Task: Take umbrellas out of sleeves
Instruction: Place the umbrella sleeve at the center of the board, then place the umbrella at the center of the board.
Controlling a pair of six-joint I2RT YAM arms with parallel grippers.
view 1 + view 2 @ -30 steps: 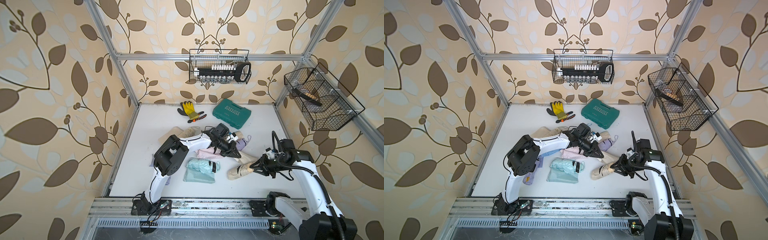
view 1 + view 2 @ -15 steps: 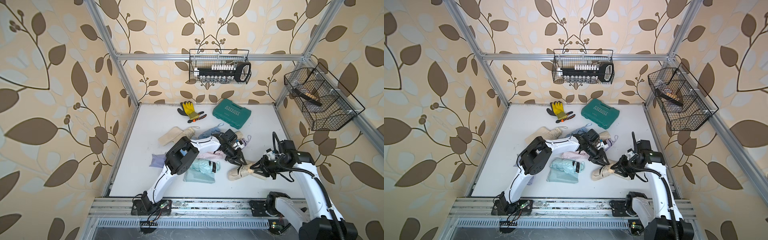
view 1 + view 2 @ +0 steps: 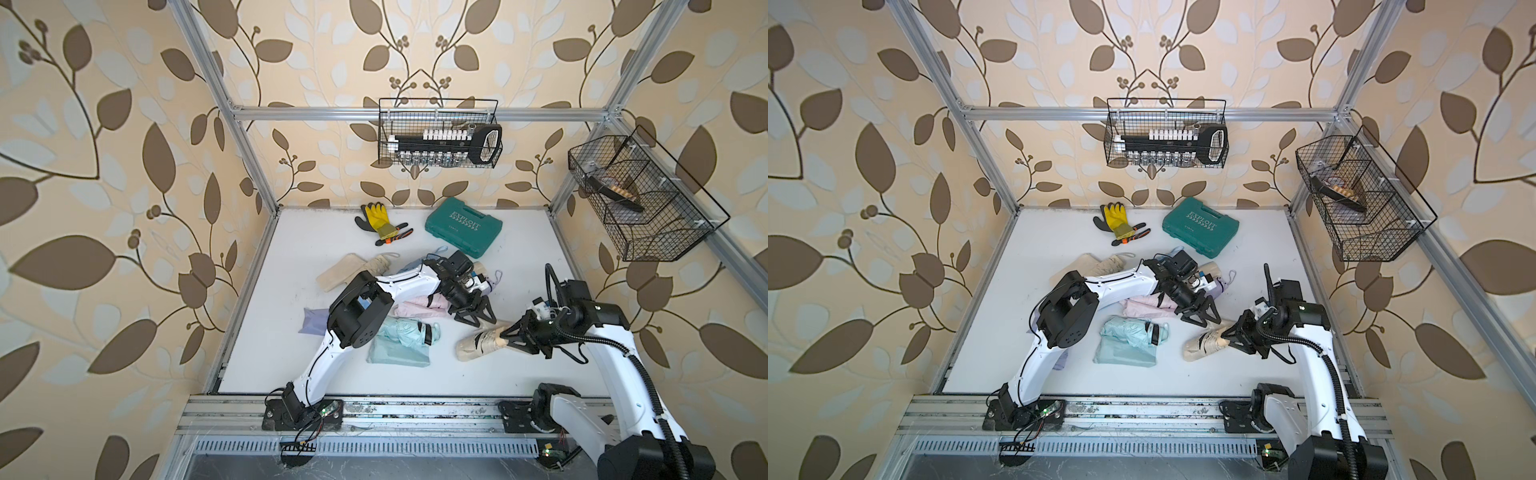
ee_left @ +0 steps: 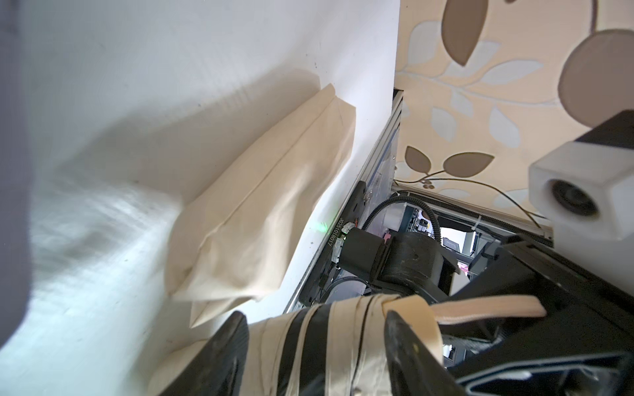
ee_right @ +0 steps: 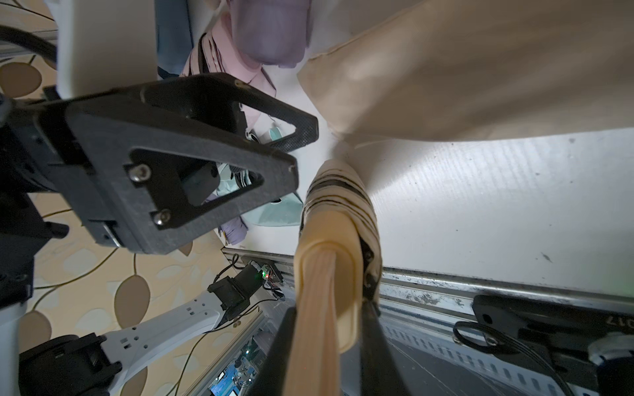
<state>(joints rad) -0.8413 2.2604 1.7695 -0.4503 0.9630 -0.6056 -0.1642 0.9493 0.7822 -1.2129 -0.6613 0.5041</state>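
Note:
My right gripper (image 3: 509, 332) (image 5: 329, 343) is shut on the handle of the beige umbrella (image 3: 487, 336) (image 3: 1214, 334) (image 5: 339, 205), a crinkled bundle with black stripes held low over the table. A smooth beige sleeve (image 3: 465, 353) (image 4: 267, 205) (image 5: 480, 68) lies off the umbrella, on the table behind it; the umbrella's tip is bare. My left gripper (image 3: 473, 313) (image 3: 1200, 316) (image 4: 315, 353) is open, its fingers (image 4: 226, 353) standing either side of the striped umbrella (image 4: 308, 336) without holding it.
A mint umbrella (image 3: 409, 332) rests on its mint sleeve (image 3: 395, 355). Around the left arm lie a pink umbrella (image 3: 419, 307), a lilac sleeve (image 3: 313, 324) and another beige sleeve (image 3: 340, 272). At the back are a green case (image 3: 463, 226) and gloves (image 3: 378, 218).
My left gripper was shut a second ago; it has shifted slightly toward the front and opened over the beige umbrella. The right gripper has kept its hold in the same place.

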